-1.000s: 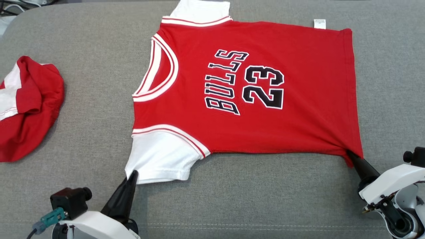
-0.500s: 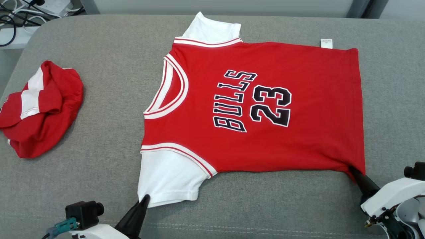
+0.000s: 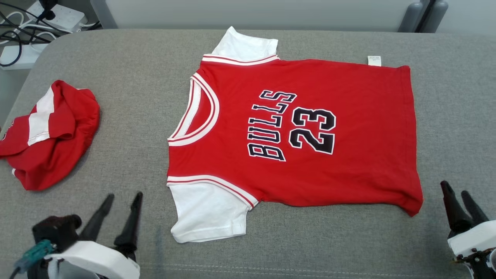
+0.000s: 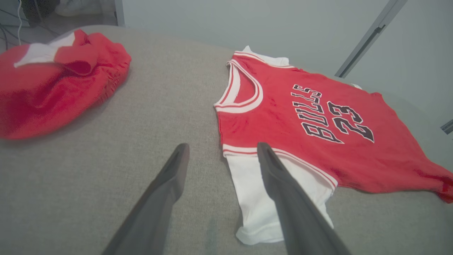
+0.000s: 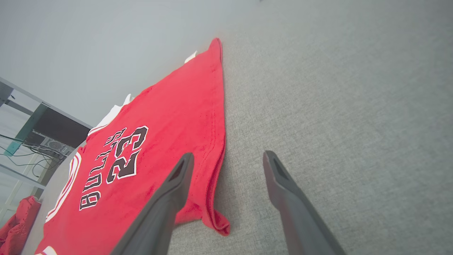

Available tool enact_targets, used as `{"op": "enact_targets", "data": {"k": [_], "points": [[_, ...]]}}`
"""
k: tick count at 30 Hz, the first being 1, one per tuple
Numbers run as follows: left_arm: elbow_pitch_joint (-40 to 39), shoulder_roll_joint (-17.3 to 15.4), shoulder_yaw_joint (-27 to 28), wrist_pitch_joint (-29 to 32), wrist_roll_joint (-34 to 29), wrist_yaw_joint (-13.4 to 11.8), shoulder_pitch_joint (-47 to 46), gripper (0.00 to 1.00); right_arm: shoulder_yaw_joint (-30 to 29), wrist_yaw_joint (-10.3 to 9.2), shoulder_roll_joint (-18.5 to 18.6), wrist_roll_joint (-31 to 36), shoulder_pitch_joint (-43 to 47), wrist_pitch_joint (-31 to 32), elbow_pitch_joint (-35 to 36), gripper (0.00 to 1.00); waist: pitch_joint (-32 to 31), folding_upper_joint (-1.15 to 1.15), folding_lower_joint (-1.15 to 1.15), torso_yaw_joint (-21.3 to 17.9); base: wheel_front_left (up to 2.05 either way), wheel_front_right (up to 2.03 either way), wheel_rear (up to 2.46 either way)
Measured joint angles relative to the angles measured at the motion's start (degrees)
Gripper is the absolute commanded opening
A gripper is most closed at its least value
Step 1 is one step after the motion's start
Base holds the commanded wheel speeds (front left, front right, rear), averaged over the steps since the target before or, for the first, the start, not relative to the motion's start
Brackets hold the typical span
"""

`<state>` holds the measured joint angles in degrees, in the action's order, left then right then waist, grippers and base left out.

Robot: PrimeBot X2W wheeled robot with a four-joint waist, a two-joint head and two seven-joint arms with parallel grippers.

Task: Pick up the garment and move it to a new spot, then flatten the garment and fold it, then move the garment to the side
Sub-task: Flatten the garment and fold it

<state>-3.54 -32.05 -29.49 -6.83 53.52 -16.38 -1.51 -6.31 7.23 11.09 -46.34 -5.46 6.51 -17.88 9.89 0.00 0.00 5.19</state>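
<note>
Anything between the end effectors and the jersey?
Nothing visible. Only bare grey padding lies between the left end effector and the white sleeve of the jersey, and between the right end effector and its hem corner. The crumpled red garment sits off to the left.

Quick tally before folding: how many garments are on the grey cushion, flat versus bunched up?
Flat: 1, the red BULLS 23 jersey with white sleeves
Bunched up: 1, the crumpled red-and-white garment
Total: 2
</note>
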Motion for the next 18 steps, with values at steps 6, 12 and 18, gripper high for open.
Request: {"op": "enact_targets", "data": {"k": [6,12,18], "points": [[-4.47,-1.74,4.76,-5.41,-6.22,-4.68,-4.2,1.0,-0.69,0.0,-0.09,15.4,0.03,-8.01,7.28,1.0,-1.71,0.0,0.0,-1.12,0.0,0.0,0.0],[-4.68,-1.69,5.25,-6.86,-10.14,-4.8,-6.95,1.0,3.39,0.0,-0.49,28.67,-1.13,-15.69,12.94,1.0,-3.78,0.0,0.0,-2.83,0.0,0.0,0.0],[0.92,-0.44,5.03,-7.39,-11.46,-3.08,-7.45,1.0,6.76,0.01,-1.08,34.53,-0.99,-19.57,13.55,1.0,-5.36,0.0,0.0,-3.77,0.0,0.0,0.0]]}}
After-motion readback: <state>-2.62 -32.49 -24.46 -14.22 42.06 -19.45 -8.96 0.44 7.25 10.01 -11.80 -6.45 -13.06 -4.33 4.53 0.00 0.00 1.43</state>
